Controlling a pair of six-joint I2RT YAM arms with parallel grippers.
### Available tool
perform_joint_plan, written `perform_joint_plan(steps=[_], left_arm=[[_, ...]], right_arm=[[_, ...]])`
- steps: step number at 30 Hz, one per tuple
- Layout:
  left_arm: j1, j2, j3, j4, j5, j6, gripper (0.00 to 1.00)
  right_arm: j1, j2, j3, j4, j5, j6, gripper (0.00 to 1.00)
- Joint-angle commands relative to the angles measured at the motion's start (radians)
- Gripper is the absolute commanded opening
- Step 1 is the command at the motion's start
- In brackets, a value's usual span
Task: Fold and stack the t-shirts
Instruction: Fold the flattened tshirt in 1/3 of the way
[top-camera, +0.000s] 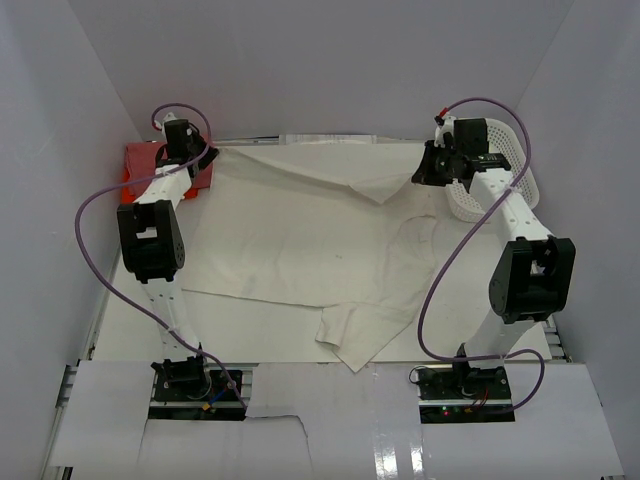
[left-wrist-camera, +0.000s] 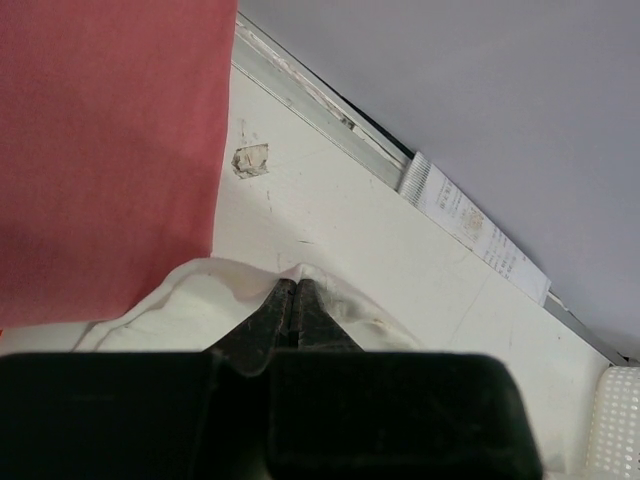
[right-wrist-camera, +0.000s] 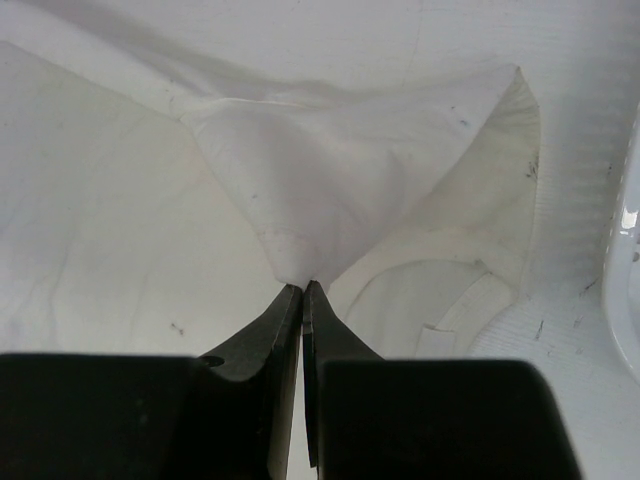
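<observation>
The cream t-shirt lies spread over most of the table, with its collar toward the right. My left gripper is shut on its far left corner, low over the table; the fingertips are pinched on the cloth. My right gripper is shut on the far right edge of the shirt and holds it up in a peaked fold. A folded pink-red t-shirt lies at the far left corner and fills the left of the left wrist view. A bright orange edge shows under it.
A white mesh basket stands at the far right behind the right arm; its rim shows in the right wrist view. White walls close in the table on three sides. A paper label lies along the back edge.
</observation>
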Motion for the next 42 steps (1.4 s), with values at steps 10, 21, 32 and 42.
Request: perform_joint_plan(steps=[10,21,32,42], left_arm=[[0.014,-0.115,-0.069,0.014,0.006,-0.013,0.0],[0.019,-0.14,-0.125,0.022,0.01,-0.013,0.0],[0.029,-0.172,-0.182,0.008,0.03,-0.001,0.0],[0.039,-0.209,-0.237,0.005,0.025,0.016,0.0]], right_arm=[[0.015,-0.098,-0.032,0.015,0.004,-0.012,0.08],[0.034,-0.127,-0.101,0.041,0.003,-0.011,0.08],[0.043,-0.152,-0.146,0.058,0.006,-0.011,0.08],[0.046,-0.162,-0.169,0.066,-0.002,-0.012,0.08]])
